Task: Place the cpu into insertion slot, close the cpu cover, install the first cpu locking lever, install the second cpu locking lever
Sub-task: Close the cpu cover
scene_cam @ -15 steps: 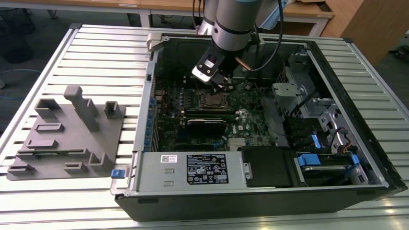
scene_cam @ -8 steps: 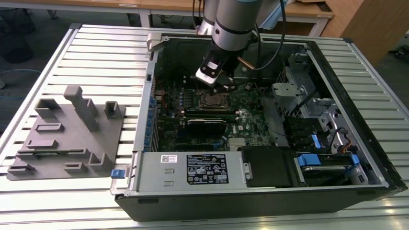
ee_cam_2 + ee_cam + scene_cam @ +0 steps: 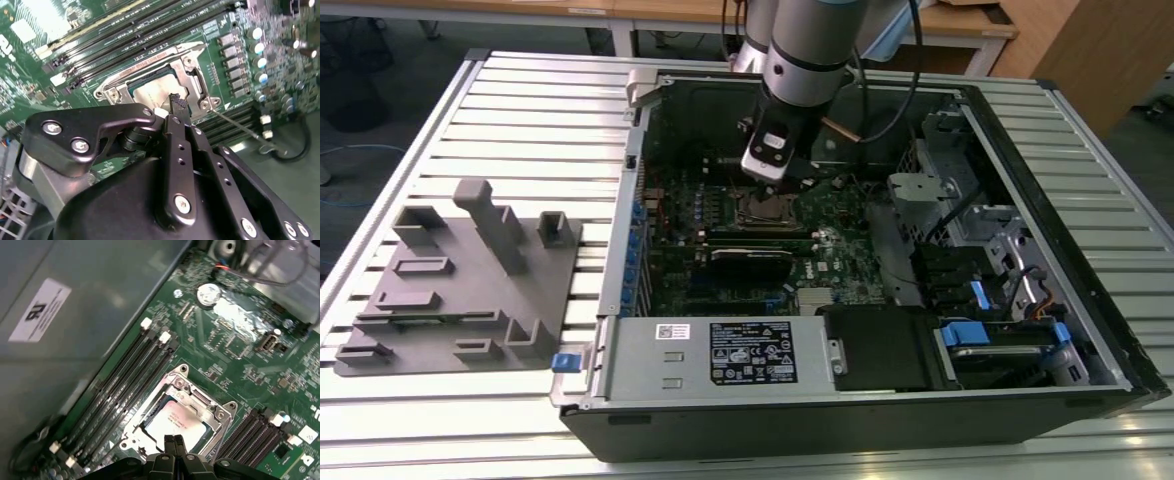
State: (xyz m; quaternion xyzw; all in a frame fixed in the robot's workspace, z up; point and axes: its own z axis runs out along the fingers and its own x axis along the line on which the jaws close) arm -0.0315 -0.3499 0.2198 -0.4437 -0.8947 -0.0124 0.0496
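1. Silver-grey cpu [image 3: 176, 421], one counted, lies flat and seated in the insertion slot [image 3: 148, 416], its metal top showing through the opening.
2. One insertion slot, set on the green motherboard [image 3: 240, 355] between two banks of long black memory slots [image 3: 125, 385], well in from the board's edges.
3. One cpu cover [image 3: 216, 416], a silvery frame, lies down around the cpu. Whether it is latched cannot be told.
4. One thin metal lever [image 3: 240, 125] shows in the second wrist view, running out from a corner of the cover and across the memory slots beside it.
5. One gripper [image 3: 175, 441] hangs directly over the socket. In both wrist views its two black fingers are pressed together with nothing between them, the tips over the edge of the cpu and cover. Contact cannot be told.
6. One round coin cell [image 3: 209, 292] sits near the motherboard's edge, well apart from the socket.
7. One open computer case [image 3: 854, 420] carries the motherboard and lies on a slatted metal table [image 3: 520, 110].
8. One grey fixture block [image 3: 454, 280] rests on the table beside the case, toward the exterior view's left edge.
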